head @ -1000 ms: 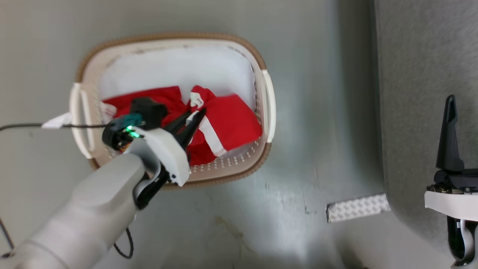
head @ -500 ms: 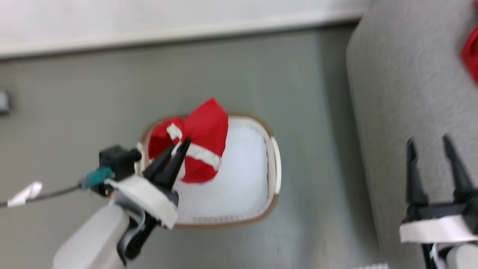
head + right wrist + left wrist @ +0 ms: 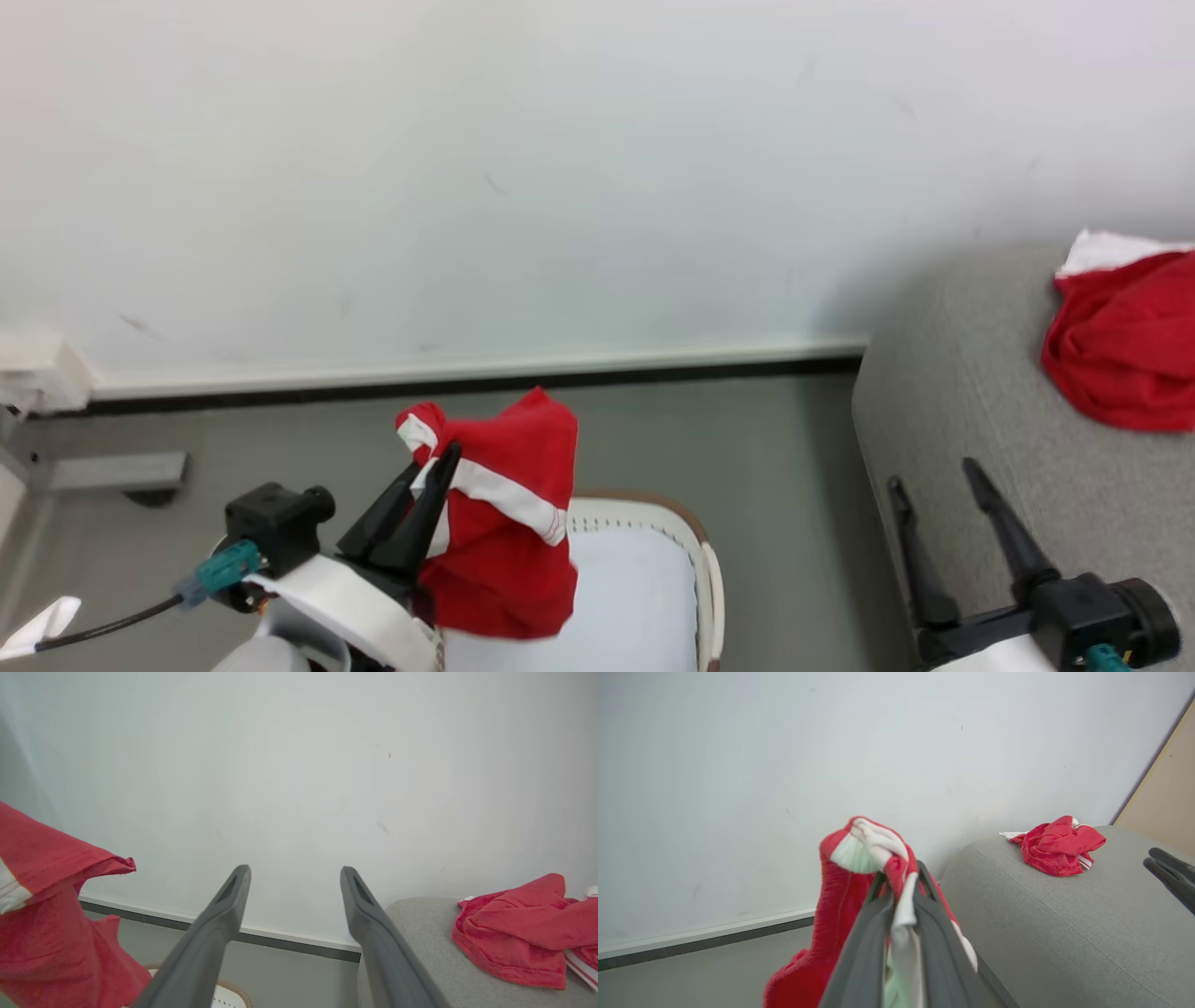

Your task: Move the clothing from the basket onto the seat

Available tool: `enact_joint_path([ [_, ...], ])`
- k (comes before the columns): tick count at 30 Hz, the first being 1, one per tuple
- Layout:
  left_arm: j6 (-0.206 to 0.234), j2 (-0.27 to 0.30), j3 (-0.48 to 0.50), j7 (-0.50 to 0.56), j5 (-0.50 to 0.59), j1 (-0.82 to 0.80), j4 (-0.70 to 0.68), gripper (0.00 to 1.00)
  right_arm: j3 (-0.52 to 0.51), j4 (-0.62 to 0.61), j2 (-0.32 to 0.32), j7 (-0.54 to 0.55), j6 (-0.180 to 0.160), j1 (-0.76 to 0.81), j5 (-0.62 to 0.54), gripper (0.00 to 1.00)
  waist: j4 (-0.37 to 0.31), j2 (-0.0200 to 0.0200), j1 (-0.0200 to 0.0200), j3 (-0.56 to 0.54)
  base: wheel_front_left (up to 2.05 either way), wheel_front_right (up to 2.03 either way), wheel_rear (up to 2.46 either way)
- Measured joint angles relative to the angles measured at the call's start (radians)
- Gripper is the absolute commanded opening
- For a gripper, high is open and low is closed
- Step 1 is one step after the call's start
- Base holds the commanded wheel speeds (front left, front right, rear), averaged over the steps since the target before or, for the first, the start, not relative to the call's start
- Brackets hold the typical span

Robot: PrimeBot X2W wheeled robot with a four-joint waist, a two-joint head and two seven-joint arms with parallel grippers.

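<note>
My left gripper [image 3: 431, 464] [image 3: 900, 883] is shut on a piece of red clothing [image 3: 504, 523] [image 3: 840, 905] with white stripes, holding it up in the air above the cream basket [image 3: 686, 541]. The garment hangs down from the fingers. A second piece of red clothing [image 3: 1116, 341] [image 3: 1057, 844] [image 3: 518, 933] lies crumpled on the light grey seat [image 3: 971, 420] [image 3: 1064, 933] to the right. My right gripper [image 3: 938, 476] [image 3: 294, 875] is open and empty, over the seat's near edge. The held garment [image 3: 51, 919] also hangs at the left of the right wrist view.
A white wall [image 3: 560, 168] with a skirting board [image 3: 467, 373] rises behind the basket. Grey floor [image 3: 747, 439] separates the basket from the seat. A grey fitting [image 3: 103, 471] sits on the floor at the left, near a wall box [image 3: 37, 369].
The camera has tilted up from the floor to the wall. My left gripper has lifted the red garment out of the basket into the air. The right gripper has stayed open.
</note>
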Motion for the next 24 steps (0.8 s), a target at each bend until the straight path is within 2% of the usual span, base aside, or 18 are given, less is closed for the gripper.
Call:
enact_joint_path([
  [4,0.027,0.026,0.008,0.017,-0.007,0.031,-0.072,0.00,0.091,-0.016,-0.001,0.000,0.000,0.005,0.007,1.00,0.018,0.0000,0.0000,-0.061,0.00,0.00,0.00],
  [13,0.042,0.047,-0.020,0.067,-0.007,0.040,-0.201,0.00,0.451,0.002,0.001,0.000,0.000,-0.115,0.041,1.00,0.046,-0.0001,0.0004,-0.074,0.00,0.00,0.00],
  [20,0.031,0.028,-0.072,0.108,0.017,0.029,-0.257,0.00,0.672,0.136,0.000,0.000,0.001,-0.274,0.071,1.00,0.058,-0.0001,0.0005,-0.073,0.00,0.00,0.00],
  [24,0.008,0.020,-0.112,0.140,0.023,0.015,-0.279,0.00,0.722,0.234,-0.005,0.000,0.001,-0.347,0.076,1.00,0.071,-0.0001,0.0005,-0.075,0.00,0.00,0.00],
])
